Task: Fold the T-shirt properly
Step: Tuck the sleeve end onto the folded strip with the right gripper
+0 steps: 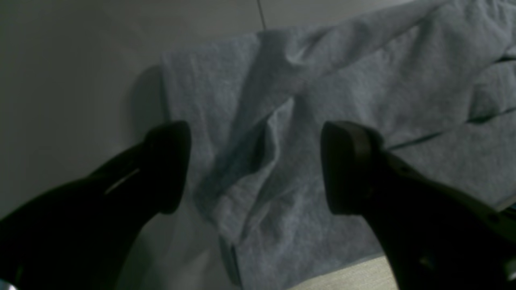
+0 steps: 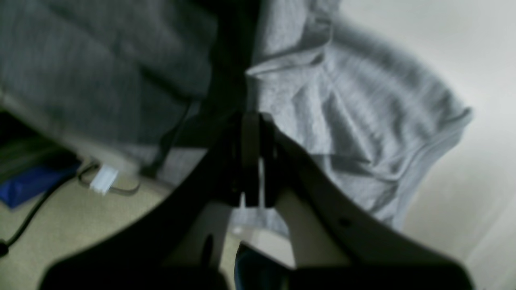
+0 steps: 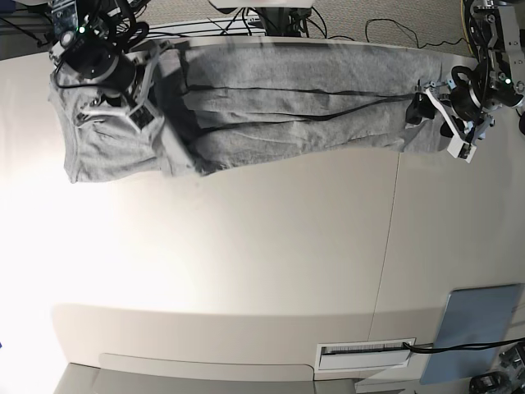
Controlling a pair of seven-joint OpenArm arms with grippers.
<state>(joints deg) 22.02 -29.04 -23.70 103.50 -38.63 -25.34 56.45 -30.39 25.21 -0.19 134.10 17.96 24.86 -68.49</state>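
The near part of the bench (image 3: 246, 271) was bare. The T-shirt (image 3: 295, 98) lay stretched along the far edge, bunched up at its left end. The right gripper (image 2: 250, 161) had its jaws pressed together, pinching the cloth. The left gripper (image 1: 254, 169) hung over the other end, jaws spread. I think the fold was only starting; next it should close on the cloth.

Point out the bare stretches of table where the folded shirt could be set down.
The table lies bare below the T-shirt, down to the slotted strip and grey panel at the lower right. The top edge is crowded: shirt, shut right gripper, open left gripper.
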